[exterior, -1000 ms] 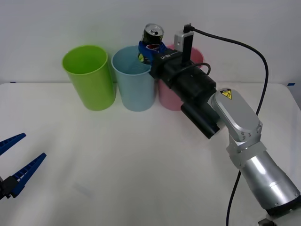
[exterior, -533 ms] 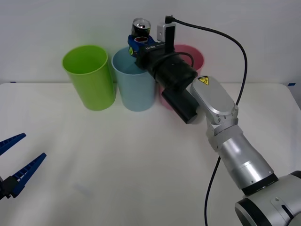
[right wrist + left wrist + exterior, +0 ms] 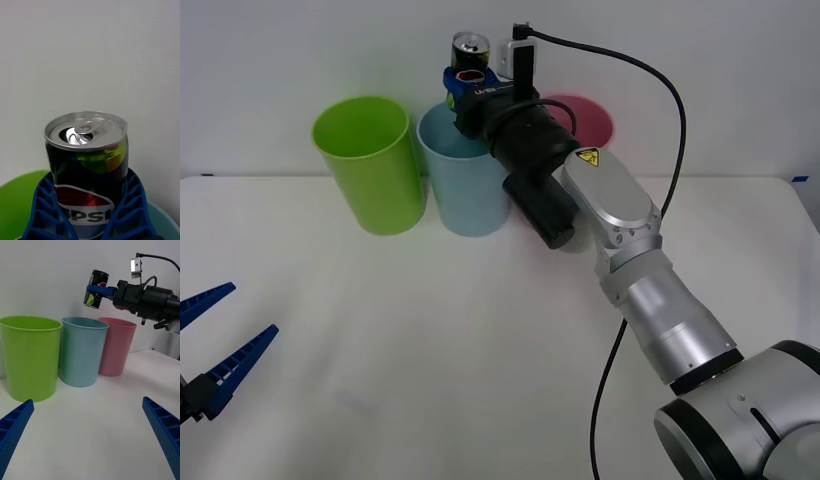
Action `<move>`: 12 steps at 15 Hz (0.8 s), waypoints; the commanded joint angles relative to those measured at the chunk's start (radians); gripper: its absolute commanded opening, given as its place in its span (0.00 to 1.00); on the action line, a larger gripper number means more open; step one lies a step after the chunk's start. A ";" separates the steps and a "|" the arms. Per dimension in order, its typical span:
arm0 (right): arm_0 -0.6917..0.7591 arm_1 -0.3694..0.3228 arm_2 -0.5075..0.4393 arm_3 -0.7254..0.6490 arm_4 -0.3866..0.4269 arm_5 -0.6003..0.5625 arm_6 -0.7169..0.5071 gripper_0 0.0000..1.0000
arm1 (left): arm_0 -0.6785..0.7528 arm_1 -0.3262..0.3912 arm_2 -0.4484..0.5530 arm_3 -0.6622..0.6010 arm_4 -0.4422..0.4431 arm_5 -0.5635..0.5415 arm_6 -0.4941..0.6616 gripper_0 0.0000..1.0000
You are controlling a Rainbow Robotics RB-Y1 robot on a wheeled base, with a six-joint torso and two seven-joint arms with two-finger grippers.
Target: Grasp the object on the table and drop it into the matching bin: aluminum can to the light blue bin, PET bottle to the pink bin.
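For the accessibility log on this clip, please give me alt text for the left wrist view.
The right gripper holds the aluminum can in the air above the light blue bin, which stands between a lime green bin and the pink bin on the table. The left gripper is open in the foreground.

There are three tall round plastic bins standing in a row on one wide white tabletop (image 3: 480, 350): one lime green bin (image 3: 370, 165), one light blue bin (image 3: 468, 185) and one pink bin (image 3: 580, 118). There is one small metal drinks can (image 3: 470, 52) with a silver top and a dark printed side. Two blue ribbed grippers appear: one right gripper (image 3: 469, 82) and one left gripper (image 3: 215, 345).
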 commanded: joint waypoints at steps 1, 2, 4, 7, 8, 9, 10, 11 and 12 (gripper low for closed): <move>0.000 0.000 0.003 0.000 0.006 0.004 0.007 0.00 | 0.000 0.000 0.000 0.000 0.000 0.000 0.000 1.00; 0.000 0.000 0.003 0.000 0.006 0.004 0.010 0.00 | 0.000 0.000 0.000 0.000 0.000 0.000 0.000 1.00; 0.000 0.000 0.003 0.000 0.009 0.007 0.015 0.00 | 0.000 0.000 0.000 0.000 0.000 0.000 0.000 1.00; 0.000 -0.003 0.003 0.000 0.015 0.010 0.029 0.52 | 0.000 0.000 0.000 0.000 0.000 0.000 0.000 1.00; 0.002 0.000 0.003 0.000 0.016 0.010 0.032 0.93 | 0.000 0.000 0.000 0.000 0.000 0.000 0.000 1.00; 0.003 0.000 0.003 0.000 0.016 0.009 0.033 1.00 | 0.000 0.000 0.000 0.000 0.000 0.000 0.000 1.00; 0.005 0.000 0.003 -0.002 0.018 0.009 0.039 1.00 | 0.000 0.000 0.000 0.000 0.000 0.000 0.000 1.00; 0.007 0.000 0.003 0.000 0.018 0.009 0.041 1.00 | 0.000 0.000 0.000 0.000 0.000 0.000 0.000 1.00; 0.007 -0.003 0.003 0.000 0.018 0.009 0.041 1.00 | 0.000 0.000 0.000 0.000 0.000 0.000 0.000 1.00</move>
